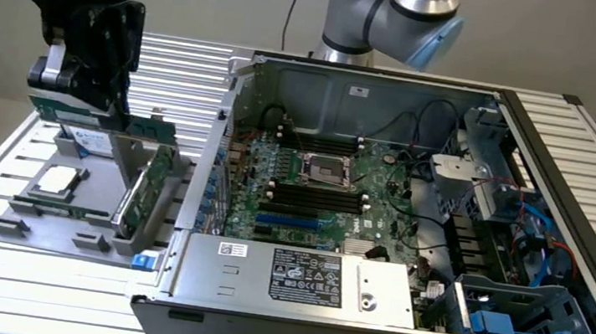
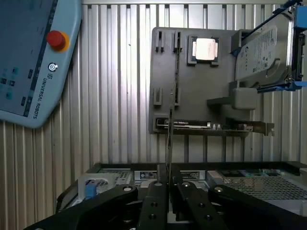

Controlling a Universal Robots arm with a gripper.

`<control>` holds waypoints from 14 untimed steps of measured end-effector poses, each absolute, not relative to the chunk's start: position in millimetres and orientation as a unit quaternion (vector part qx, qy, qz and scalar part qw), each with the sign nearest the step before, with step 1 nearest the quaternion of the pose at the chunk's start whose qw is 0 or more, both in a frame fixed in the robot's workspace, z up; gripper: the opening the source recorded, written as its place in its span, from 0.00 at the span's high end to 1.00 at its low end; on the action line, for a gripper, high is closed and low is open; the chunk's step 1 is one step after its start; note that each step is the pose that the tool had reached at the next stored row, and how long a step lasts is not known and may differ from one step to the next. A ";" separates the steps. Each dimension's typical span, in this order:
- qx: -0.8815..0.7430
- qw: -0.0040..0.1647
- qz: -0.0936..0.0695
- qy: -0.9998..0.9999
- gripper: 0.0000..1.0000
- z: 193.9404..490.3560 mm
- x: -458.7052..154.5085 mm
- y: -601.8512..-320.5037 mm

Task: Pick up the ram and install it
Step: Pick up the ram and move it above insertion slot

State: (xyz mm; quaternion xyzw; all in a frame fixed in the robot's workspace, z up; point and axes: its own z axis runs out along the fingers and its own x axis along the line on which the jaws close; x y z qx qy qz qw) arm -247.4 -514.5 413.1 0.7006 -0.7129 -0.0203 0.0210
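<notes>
In the exterior view the gripper (image 1: 73, 101) hangs above a grey tray (image 1: 44, 227) on the slatted table (image 1: 37, 293). It is clamped on the ram (image 1: 61, 110), a narrow green stick lying level along the gripper's lower end and lifted clear of the tray. Directly under the tool stands a hard drive (image 1: 85, 140). Lower down and toward the camera from it, a processor (image 1: 58, 180) lies flat on the tray. Just beside the tool, on the exterior view's right, a taller green card (image 1: 146, 188) stands upright in the tray. Farther that way, well apart from the gripper, is the open computer case (image 1: 568, 164) with its motherboard (image 1: 318, 190) exposed.

In the wrist view the two black fingers (image 2: 152, 201) are pinched together on the ram (image 2: 169, 139), seen edge-on as a thin strip running straight out from the gripper (image 2: 168, 184). Beyond the stick's far end lies the tray (image 2: 192, 88), holding the processor (image 2: 205, 49), the hard drive (image 2: 261, 52) and the green card (image 2: 211, 126) edge-on. Off to one side of the tool a control pendant (image 2: 33, 62) with a red button (image 2: 56, 39) rests on the table (image 2: 120, 72).
</notes>
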 end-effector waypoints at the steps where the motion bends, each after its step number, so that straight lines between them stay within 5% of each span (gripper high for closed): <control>1: 0.701 0.021 -0.020 -0.713 0.86 415.2 -242.7 -514.2; 14: 0.701 0.021 -0.020 -0.713 0.86 417.4 -187.7 -505.7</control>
